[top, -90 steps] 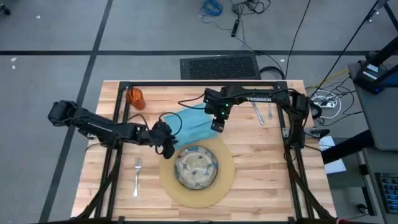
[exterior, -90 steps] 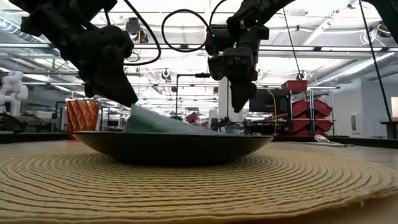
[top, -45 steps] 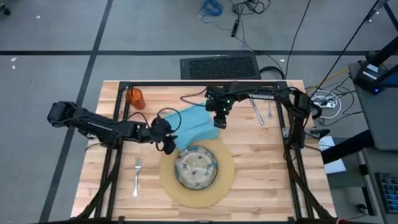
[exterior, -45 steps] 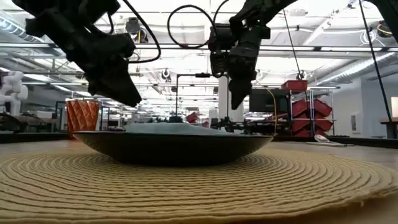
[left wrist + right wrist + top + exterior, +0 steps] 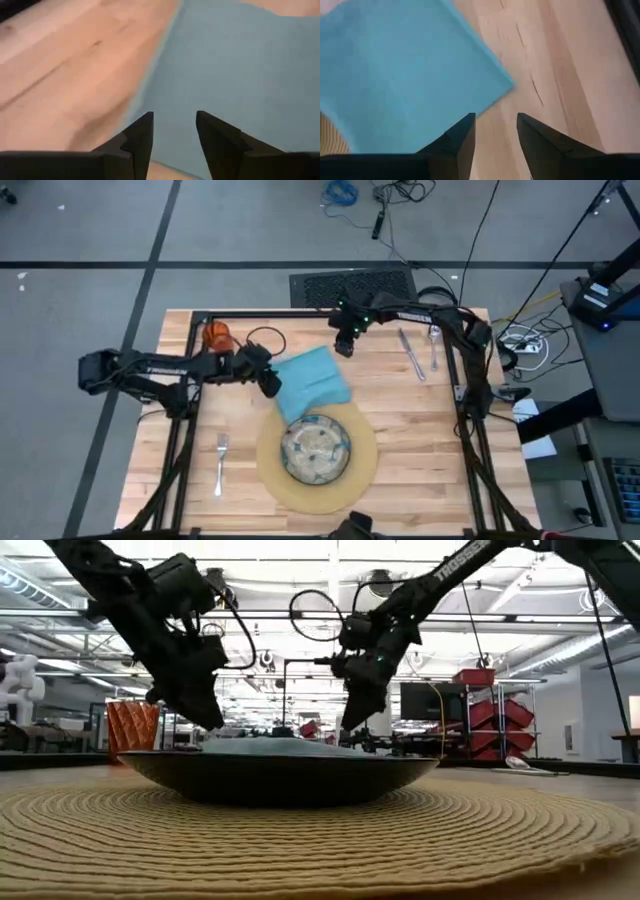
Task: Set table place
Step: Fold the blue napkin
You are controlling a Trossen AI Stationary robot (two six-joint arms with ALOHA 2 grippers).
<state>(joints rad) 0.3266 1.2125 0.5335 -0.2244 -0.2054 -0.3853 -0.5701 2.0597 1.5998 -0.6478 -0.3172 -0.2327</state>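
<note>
The teal napkin [image 5: 312, 383] lies flat on the table [image 5: 420, 440], just beyond the round tan mat [image 5: 365, 465] that carries the speckled plate [image 5: 315, 448]; its near edge reaches the mat's far rim. My left gripper [image 5: 270, 387] hovers open over the napkin's left edge [image 5: 165, 65]. Above the napkin's far right corner [image 5: 502, 82], my right gripper [image 5: 342, 348] also hangs open. In the low view both grippers, left [image 5: 210, 720] and right [image 5: 352, 722], are raised clear of the table. Nothing sits between either pair of fingers.
The orange cup [image 5: 217, 337] stands at the far left, close to my left arm. A fork [image 5: 221, 462] lies left of the mat. A knife [image 5: 410, 355] and a spoon [image 5: 434, 348] lie at the far right. A black frame rail [image 5: 320, 314] runs along the far edge.
The napkin's left part, raised at my left gripper a second ago, has dropped and now lies flat. Both grippers have drawn back toward the table's far edge.
</note>
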